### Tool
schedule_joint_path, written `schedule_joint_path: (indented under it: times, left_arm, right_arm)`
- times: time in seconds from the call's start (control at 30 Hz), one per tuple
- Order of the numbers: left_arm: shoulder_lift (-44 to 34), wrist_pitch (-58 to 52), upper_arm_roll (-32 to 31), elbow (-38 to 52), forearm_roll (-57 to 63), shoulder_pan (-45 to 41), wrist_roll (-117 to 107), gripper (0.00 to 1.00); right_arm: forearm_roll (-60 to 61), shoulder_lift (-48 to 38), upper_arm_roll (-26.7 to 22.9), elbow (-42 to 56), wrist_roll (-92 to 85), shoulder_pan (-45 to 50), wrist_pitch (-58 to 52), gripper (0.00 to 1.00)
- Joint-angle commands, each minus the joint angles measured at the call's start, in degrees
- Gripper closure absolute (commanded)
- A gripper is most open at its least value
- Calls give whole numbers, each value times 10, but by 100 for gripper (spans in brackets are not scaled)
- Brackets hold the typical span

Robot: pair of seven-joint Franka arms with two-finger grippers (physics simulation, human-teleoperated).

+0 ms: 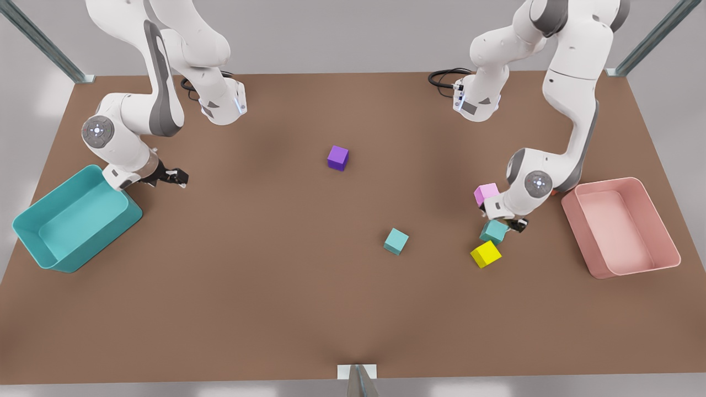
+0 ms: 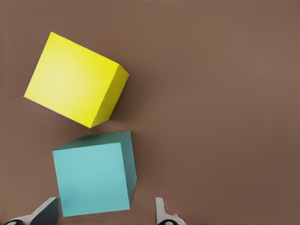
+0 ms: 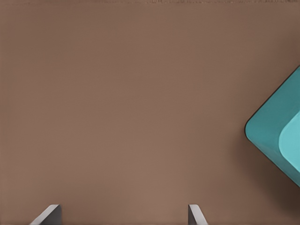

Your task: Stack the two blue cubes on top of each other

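The left hand (image 1: 510,223) hovers low over one small matte teal cube (image 1: 493,231), its two fingers spread wide with nothing between them yet. That cube sits just beside a yellow cube (image 1: 486,254), nearly corner to face, so the fingers must come down on its free sides. The other teal cube (image 1: 396,241) lies well apart, toward the middle of the brown surface (image 1: 276,275). The right hand (image 1: 175,177) waits open beside the large teal bin (image 1: 33,231).

A purple cube (image 1: 337,157) sat mid-table (image 1: 276,309). A yellow cube (image 1: 485,254) and pink cube (image 1: 486,193) lay right of centre, a pink bin (image 1: 659,218) far right, a teal bin (image 1: 33,234) far left.
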Motion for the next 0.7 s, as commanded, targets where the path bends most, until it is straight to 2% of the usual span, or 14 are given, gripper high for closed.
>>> schedule_joint_path:
  times: [0.0,0.67]
  left_arm:
    - [-4,35,0,3,3,-4,-30,0]
    - [43,75,6,5,26,-3,-52,0]
  right_arm:
    - [0,0,0,0,11,0,5,0]
    - [1,0,3,1,11,1,5,0]
